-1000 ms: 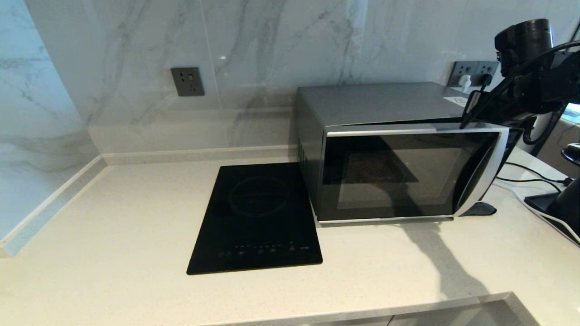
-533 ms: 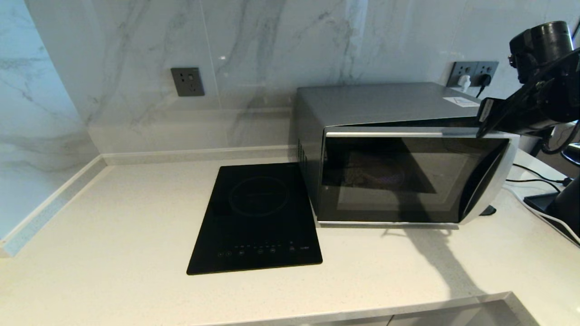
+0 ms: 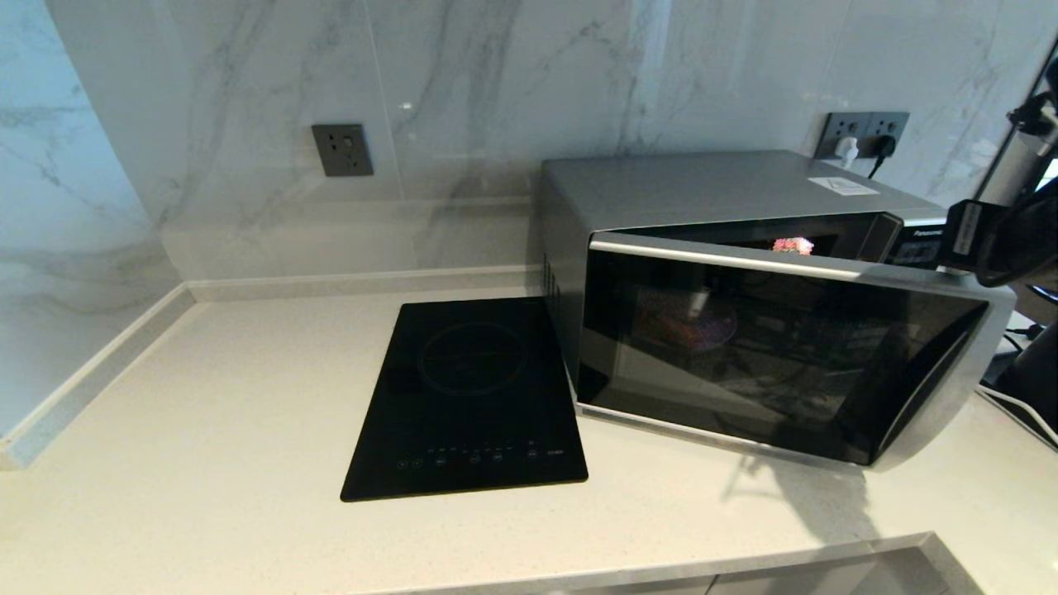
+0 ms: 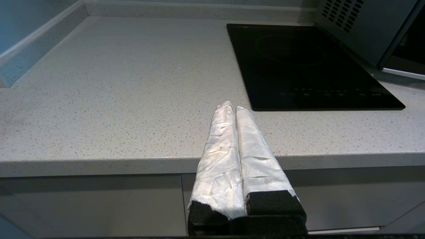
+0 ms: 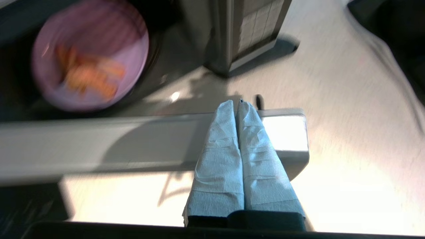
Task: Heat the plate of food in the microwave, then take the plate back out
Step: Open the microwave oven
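- Panasonic lettering just legible on the microwave [image 3: 727, 248] control panel, upper right of the head view; small white sticker [image 3: 843, 186] on its flat silver-grey top, print too small to read.
- Door of dark glass [image 3: 769, 355] with a silver band along its top edge, swung partly outward toward the lower right of the head view.
- Plate of food [image 5: 89, 54] inside the cavity: round, lavender, carrying orange-yellow sticks, blurred in the upper left of the right wrist view; a dim purple shape behind the glass in the head view.
- Right end effector [image 5: 236, 103] at the far right of the head view, angled down over the free end of the door's top edge; tape-wrapped fingers [image 5: 222, 159] pressed together, holding nothing.
- Left end effector [image 4: 231, 107] well above the front edge of the bench [image 3: 207, 430], level, white-wrapped fingers [image 4: 252, 149] closed against each other, empty.
- Flat black glass cooktop [image 3: 471, 397] set left of the microwave, with a faint ring and a row of tiny touch symbols.
- Speckled pale stone bench; glossy grey-veined marble wall; grey wall socket [image 3: 341, 149] in the upper left, double socket [image 3: 864, 132] with plugs in the upper right.
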Controlling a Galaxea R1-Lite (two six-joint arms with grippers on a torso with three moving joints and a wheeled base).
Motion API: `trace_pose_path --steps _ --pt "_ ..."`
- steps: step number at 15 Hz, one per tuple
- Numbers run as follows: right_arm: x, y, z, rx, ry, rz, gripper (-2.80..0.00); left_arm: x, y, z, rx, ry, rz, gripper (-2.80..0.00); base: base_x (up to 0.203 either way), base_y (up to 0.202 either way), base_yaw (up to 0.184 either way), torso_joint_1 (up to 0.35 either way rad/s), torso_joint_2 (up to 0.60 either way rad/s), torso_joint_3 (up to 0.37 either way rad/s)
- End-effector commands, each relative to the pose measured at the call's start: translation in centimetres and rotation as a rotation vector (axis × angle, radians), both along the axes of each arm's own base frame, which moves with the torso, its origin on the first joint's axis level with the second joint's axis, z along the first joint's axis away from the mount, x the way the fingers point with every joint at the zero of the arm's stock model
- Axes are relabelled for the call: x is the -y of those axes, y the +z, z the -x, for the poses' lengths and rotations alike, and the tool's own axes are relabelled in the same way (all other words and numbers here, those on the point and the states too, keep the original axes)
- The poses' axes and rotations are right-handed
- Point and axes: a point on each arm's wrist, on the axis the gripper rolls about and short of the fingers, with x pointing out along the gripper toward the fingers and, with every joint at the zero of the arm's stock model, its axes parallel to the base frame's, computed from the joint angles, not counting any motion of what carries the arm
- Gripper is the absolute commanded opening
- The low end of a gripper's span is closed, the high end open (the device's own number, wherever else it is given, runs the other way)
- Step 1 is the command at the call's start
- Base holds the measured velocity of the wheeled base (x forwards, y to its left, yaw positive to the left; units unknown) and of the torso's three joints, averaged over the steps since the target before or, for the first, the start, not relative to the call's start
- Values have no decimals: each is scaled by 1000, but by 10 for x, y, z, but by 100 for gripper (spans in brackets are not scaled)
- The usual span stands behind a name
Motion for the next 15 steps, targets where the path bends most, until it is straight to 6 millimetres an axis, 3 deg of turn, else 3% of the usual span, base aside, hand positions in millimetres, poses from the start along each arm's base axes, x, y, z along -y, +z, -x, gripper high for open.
trace_pose_path --steps 1,5,9,12,15 --pt "0 27 63 52 40 -47 -280 0 0 0 -1 1 1 -280 0 0 0 0 0 0" --pt "1 35 138 8 139 -140 -280 0 0 0 -1 1 1 -280 0 0 0 0 0 0" --pt "6 10 176 -47 179 -175 -280 0 0 0 -1 1 1 -280 0 0 0 0 0 0" --pt "8 -20 200 -104 218 -211 -280 0 0 0 -1 1 1 -280 0 0 0 0 0 0" --pt "11 -42 221 -26 246 -253 -280 0 0 0 -1 1 1 -280 0 0 0 0 0 0"
